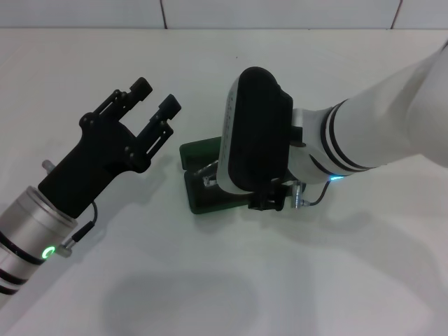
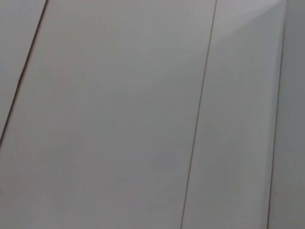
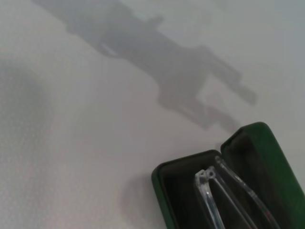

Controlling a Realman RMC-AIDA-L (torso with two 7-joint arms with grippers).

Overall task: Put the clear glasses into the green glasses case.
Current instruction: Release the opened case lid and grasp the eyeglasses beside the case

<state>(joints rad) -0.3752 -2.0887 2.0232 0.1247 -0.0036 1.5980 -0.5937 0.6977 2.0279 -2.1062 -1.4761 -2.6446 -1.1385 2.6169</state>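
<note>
The green glasses case lies open in the middle of the white table, mostly covered by my right arm's wrist. In the right wrist view the open green glasses case shows its dark lining. The clear glasses lie inside it, with their thin arms reaching across the hollow. A glint of the clear glasses also shows in the head view. My right gripper is over the case, hidden under the wrist. My left gripper hangs open and empty, to the left of the case.
The white table spreads all around the case. A tiled wall edge runs along the back. The left wrist view shows only pale panels with thin seams.
</note>
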